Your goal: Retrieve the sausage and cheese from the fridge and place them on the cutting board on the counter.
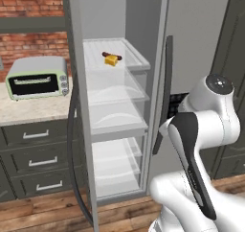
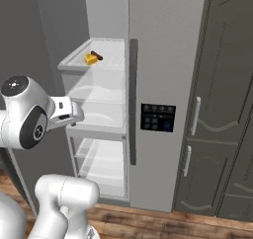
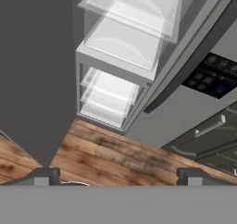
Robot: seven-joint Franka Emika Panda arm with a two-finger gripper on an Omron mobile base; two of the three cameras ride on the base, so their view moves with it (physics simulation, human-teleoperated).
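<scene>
Two items noted on fridge (image 1: 158, 29) upper shelf (image 1: 136, 58): sausage (image 1: 112, 55) touching cheese (image 1: 111, 60).
Gripper (image 3: 118, 176) found spread wide, unloaded, aimed low at floor; needed raising to shelf level, entering squarely past open door (image 1: 76, 106).

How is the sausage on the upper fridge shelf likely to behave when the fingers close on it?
The sausage is slender and rounded, so it may roll on the smooth translucent shelf if nudged. It lies right against the cheese, which would probably shift too. It looks small, so likely light.
</scene>
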